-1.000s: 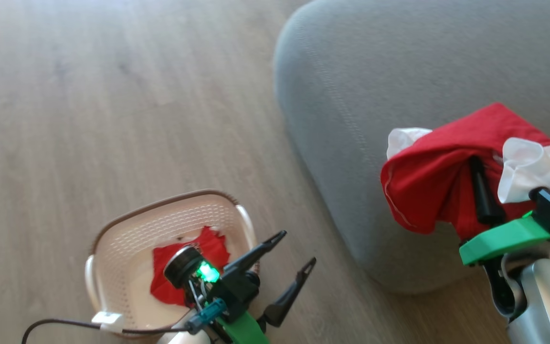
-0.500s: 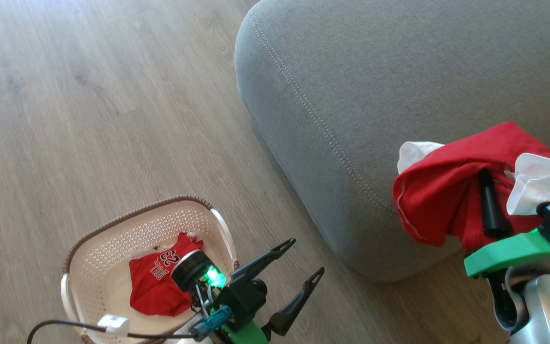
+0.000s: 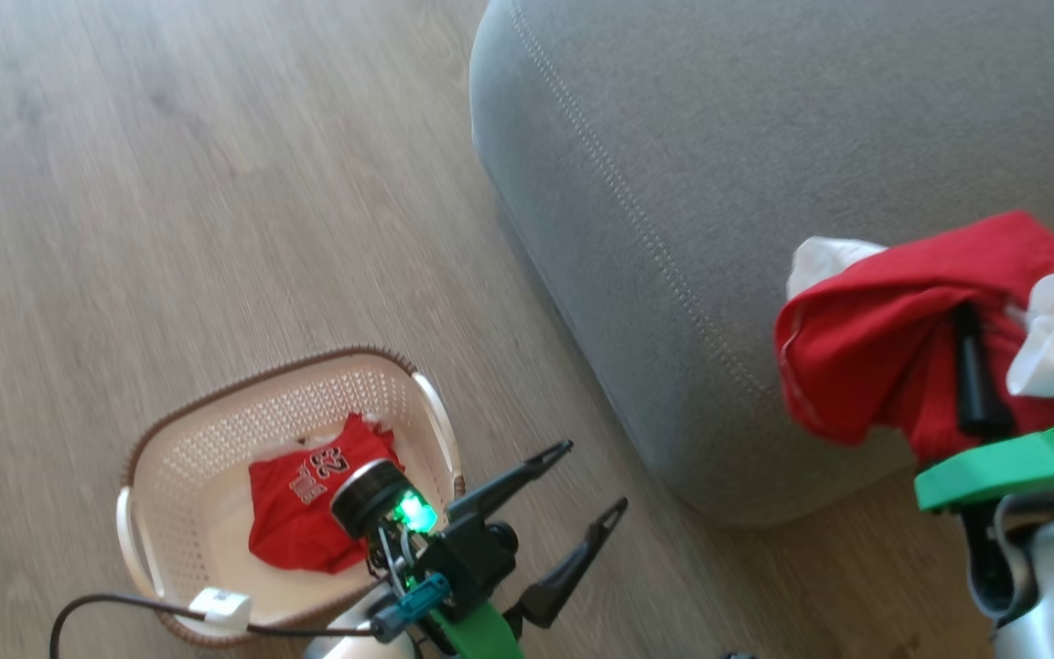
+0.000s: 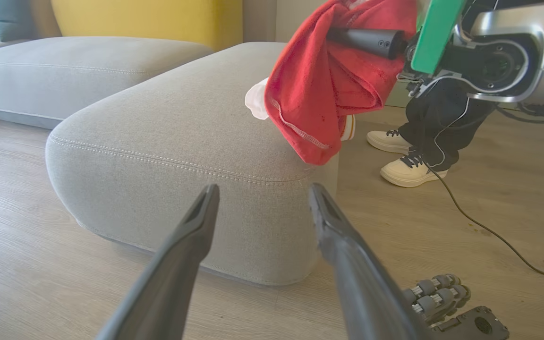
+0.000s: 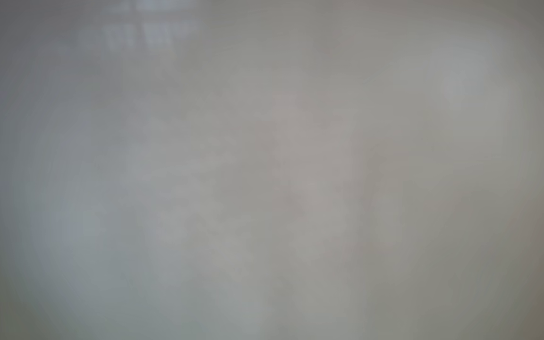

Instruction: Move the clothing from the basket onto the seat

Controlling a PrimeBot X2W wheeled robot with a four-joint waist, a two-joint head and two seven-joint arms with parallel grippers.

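Logging progress: about half done, by your views.

The seat [image 3: 765, 183] is a grey cushion lying under and ahead of your right hand [image 3: 971, 329]. The basket [image 3: 170, 439] stands to the left of your left hand [image 3: 592, 476], beside its wrist.

The red-and-white garment [image 3: 865, 366] is bunched in the clenched right hand and hangs at the seat's near corner. You cannot tell whether it touches the fabric.

The number 23 jersey [image 3: 307, 513] lies on the basket floor. The left hand is spread wide and empty.

What is left: release the first garment, then fetch the jersey.

Room: wood floor [image 3: 170, 183], yellow backrest [image 4: 144, 19] far beyond the left hand, a person's pale shoes [image 4: 406, 172] beneath the right hand, and a dark cable [image 4: 489, 231] trailing.
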